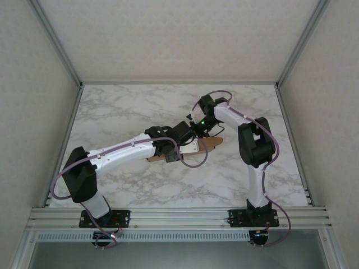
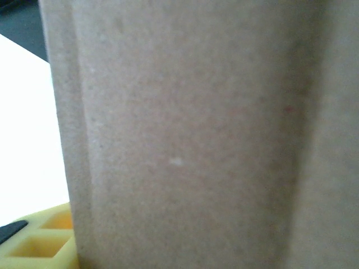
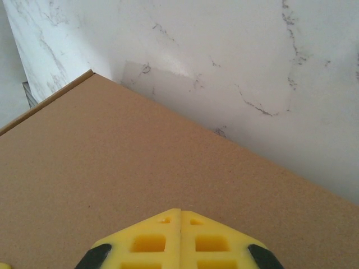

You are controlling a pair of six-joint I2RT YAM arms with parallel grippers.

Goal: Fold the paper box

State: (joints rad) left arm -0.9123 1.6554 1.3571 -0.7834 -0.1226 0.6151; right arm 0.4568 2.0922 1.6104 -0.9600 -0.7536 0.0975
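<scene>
Brown cardboard paper box [image 1: 212,144] lies at the middle of the white marble table [image 1: 129,106], between both arms. The right arm's jaws are pressed together over its flat panel. The left arm's jaws crowd the cardboard, and I cannot tell whether they grip it.

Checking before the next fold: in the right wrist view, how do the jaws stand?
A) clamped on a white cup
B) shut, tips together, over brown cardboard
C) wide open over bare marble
B: the yellow fingertips meet with no gap, so the jaws are shut, with the paper box lying beyond them.
</scene>
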